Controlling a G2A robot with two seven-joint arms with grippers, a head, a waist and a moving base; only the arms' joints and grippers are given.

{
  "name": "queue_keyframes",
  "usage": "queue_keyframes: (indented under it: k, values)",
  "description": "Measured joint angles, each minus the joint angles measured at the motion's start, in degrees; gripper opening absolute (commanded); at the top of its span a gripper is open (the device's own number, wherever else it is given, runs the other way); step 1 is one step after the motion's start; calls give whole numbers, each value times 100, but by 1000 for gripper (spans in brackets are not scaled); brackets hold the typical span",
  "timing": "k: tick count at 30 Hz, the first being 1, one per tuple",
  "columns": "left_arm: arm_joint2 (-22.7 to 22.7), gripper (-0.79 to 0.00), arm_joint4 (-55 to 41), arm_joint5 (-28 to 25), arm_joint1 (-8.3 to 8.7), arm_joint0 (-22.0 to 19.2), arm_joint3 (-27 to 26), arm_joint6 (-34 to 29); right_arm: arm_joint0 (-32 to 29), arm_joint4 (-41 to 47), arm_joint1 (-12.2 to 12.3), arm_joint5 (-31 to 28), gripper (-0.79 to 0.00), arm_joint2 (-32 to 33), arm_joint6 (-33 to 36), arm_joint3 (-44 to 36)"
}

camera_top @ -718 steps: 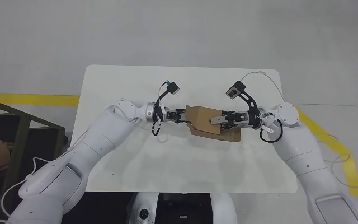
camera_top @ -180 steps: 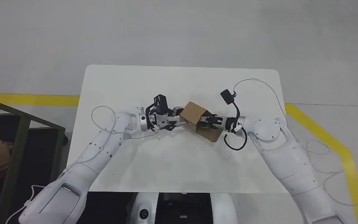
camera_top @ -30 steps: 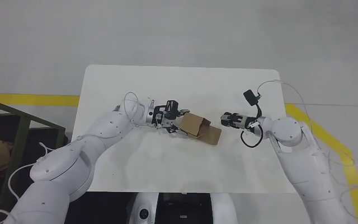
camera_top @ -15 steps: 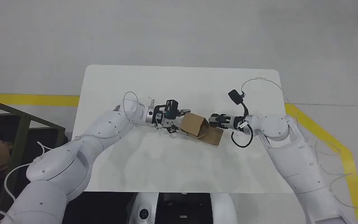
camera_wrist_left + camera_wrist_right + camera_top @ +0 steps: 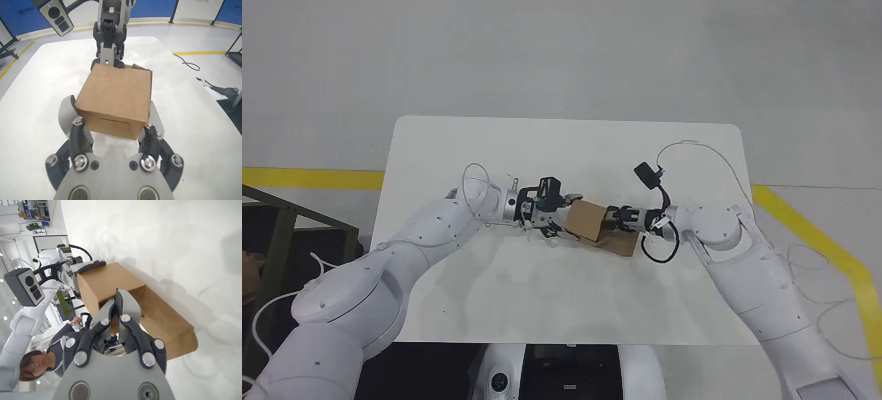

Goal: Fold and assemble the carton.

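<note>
Bracing the carton [image 5: 115,91] by its closed end between half-spread fingers, the left gripper [image 5: 111,115] is steadying it. The right gripper [image 5: 115,298], fingers pinched together, is nosing into the open mouth just ahead of it, seemingly folding a flap. Pushing that flap inward is likely calling for firm counter-pressure.

This was a robotics lab or test hall. A white table [image 5: 572,290] stood on a bare grey floor [image 5: 562,50] marked with yellow tape [image 5: 312,179] at the table's 9 o'clock and again toward 4 o'clock. Blue partition panels [image 5: 157,8] on black feet ringed the space, and a black cable [image 5: 189,65] trailed across the floor.
</note>
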Motion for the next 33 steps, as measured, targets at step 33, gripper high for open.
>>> queue_keyframes:
  k: [33]
  values:
    - [-440,-256,-707,-96,159,329,-72,-95,-1051,-436,464,528,-785,1478,519,-560]
